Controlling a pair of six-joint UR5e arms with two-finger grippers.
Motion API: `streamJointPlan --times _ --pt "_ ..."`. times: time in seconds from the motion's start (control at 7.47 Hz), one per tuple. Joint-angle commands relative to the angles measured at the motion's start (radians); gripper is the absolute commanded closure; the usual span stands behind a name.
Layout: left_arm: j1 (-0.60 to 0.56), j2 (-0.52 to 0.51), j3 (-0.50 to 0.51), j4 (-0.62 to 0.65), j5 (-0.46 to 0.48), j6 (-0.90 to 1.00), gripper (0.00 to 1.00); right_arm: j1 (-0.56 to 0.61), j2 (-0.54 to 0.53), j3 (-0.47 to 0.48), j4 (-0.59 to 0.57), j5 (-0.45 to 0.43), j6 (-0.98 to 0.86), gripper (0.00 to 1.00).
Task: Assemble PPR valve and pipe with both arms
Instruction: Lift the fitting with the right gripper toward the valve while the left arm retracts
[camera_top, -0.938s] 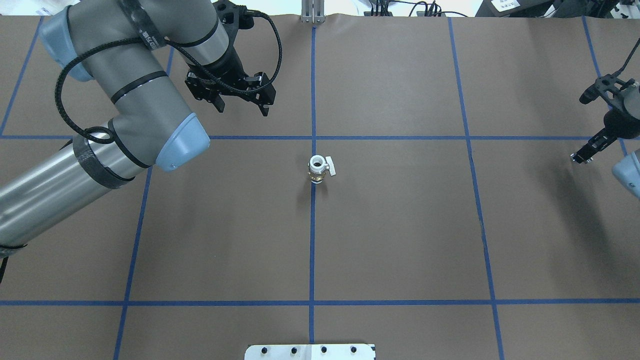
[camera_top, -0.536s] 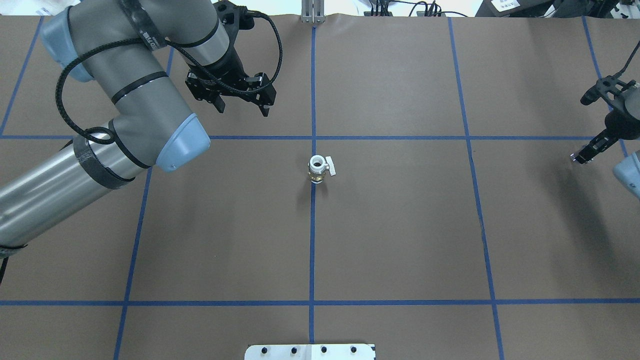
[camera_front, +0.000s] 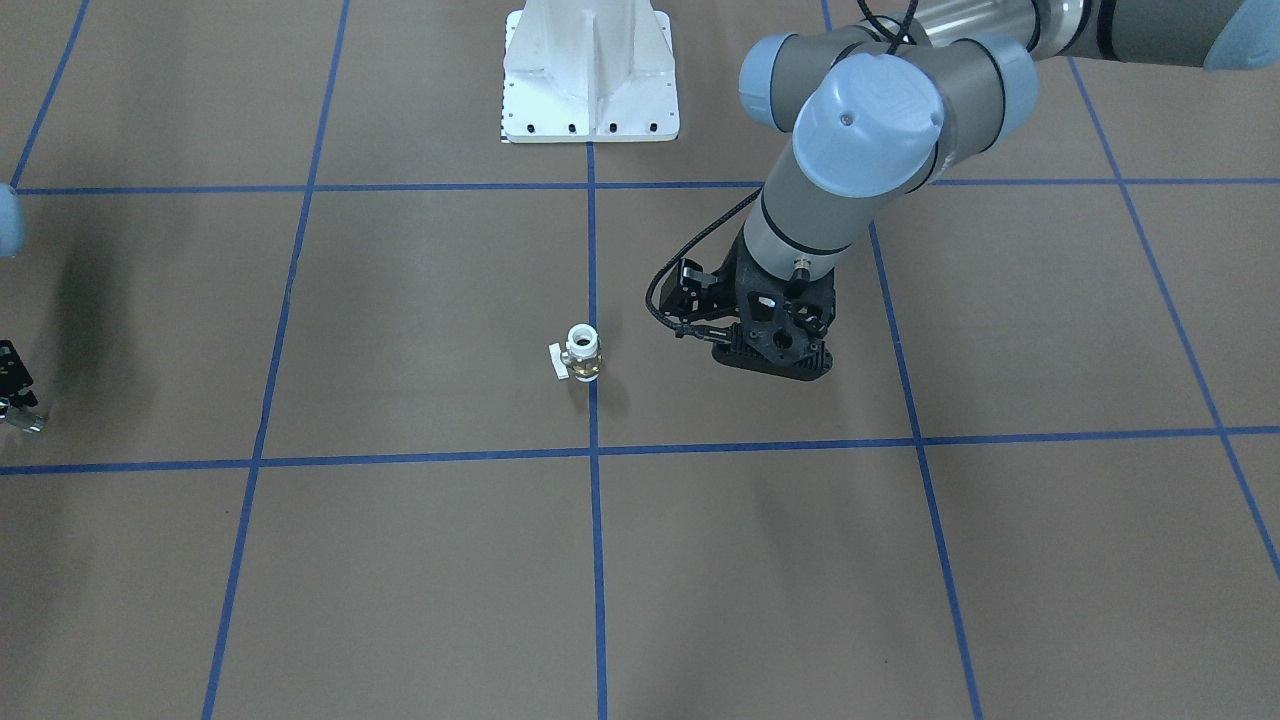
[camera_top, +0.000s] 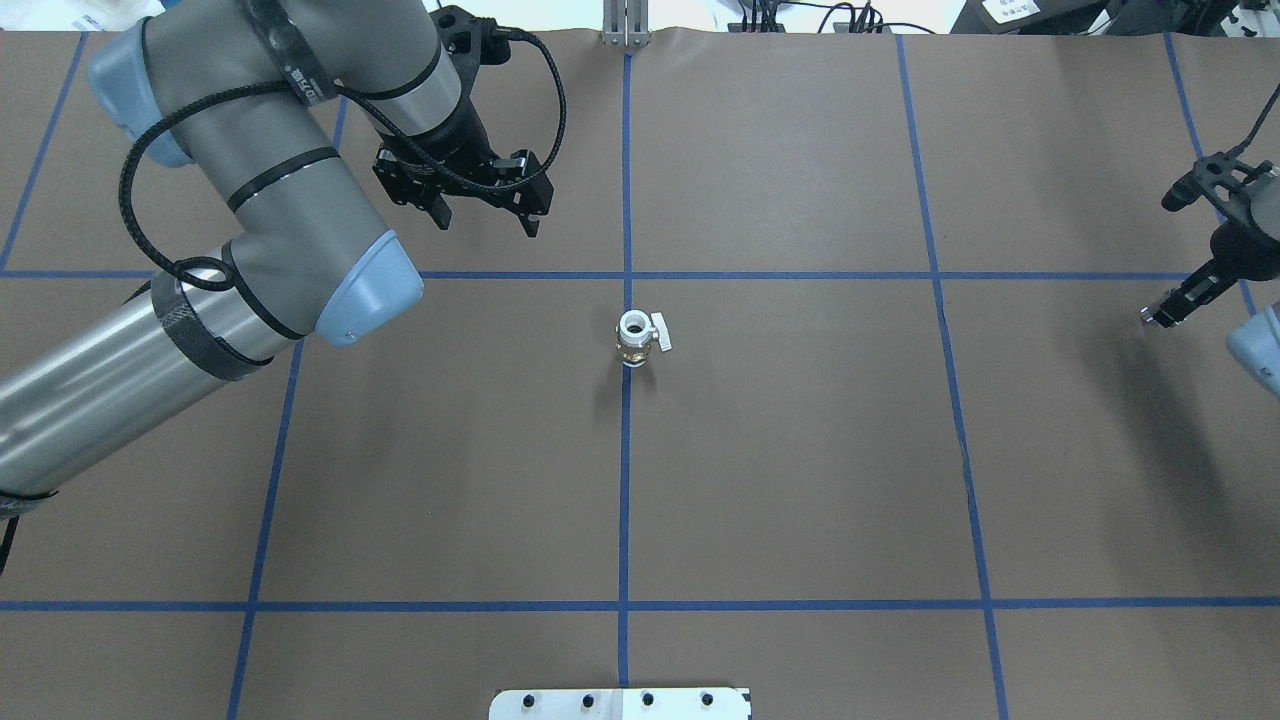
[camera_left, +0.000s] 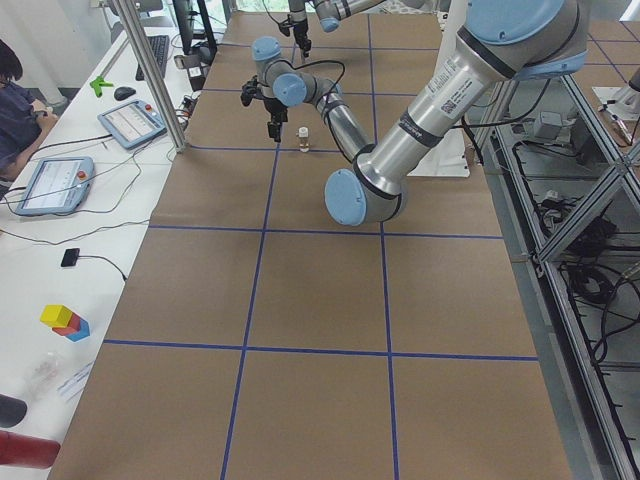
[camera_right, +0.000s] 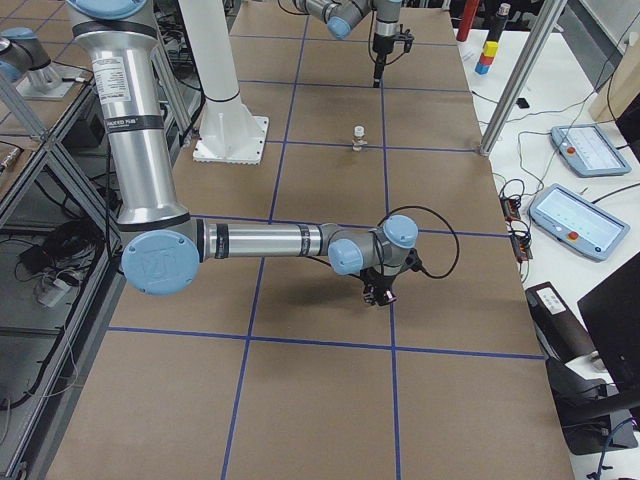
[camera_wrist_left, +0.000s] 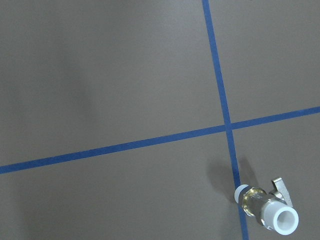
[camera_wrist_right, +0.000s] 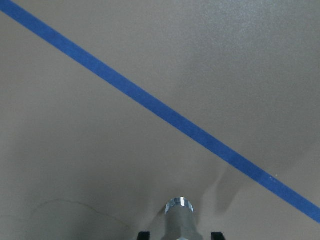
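The left end effector (camera_top: 485, 218), fingers apart, hangs well short of the valve (camera_top: 637, 338) upright mid-tabletop (camera_top: 800, 450), likely its next pickup, while the right end effector (camera_top: 1158, 316) closes on the pipe (camera_wrist_right: 179, 220).

PPR valve (camera_top: 636, 339), white collar over brass body with a small white side handle, stood upright at the centre of the table (camera_top: 800, 450); pipe (camera_wrist_right: 179, 216), a short shiny silver stub, was between the right gripper's closing fingers near the table's right edge.
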Motion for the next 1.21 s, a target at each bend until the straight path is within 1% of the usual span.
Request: streamJointPlan --times 0.0,0.13,0.27,0.4,0.54,0.67,0.8,0.94,1.07 --pt "0.002 0.0 -0.001 0.001 0.0 -0.001 0.0 0.002 -0.001 0.002 0.001 0.001 -0.001 1.0" --pt "0.002 0.0 0.001 0.001 0.002 -0.001 0.0 0.017 0.002 0.015 0.0 0.01 0.005 1.0" --pt "0.002 0.0 0.001 0.003 0.0 0.0 0.0 0.067 0.016 0.034 -0.015 0.056 0.016 1.0" --pt "0.002 0.0 -0.002 0.003 0.0 0.0 0.0 0.119 0.037 0.047 -0.067 0.099 0.016 1.0" --pt "0.002 0.0 -0.004 0.003 0.002 0.003 0.0 0.132 0.065 0.095 -0.16 0.102 0.016 1.0" --pt "-0.002 0.024 -0.019 0.003 0.003 0.038 0.0 0.144 0.121 0.151 -0.284 0.099 0.019 1.0" --pt "-0.027 0.087 -0.065 0.004 0.006 0.114 0.0 0.143 0.204 0.217 -0.447 0.096 0.057 1.0" --pt "-0.087 0.156 -0.091 0.004 0.005 0.226 0.0 0.131 0.287 0.241 -0.521 0.093 0.18 1.0" --pt "-0.138 0.213 -0.093 0.004 0.002 0.343 0.0 0.08 0.324 0.277 -0.529 0.09 0.352 1.0"
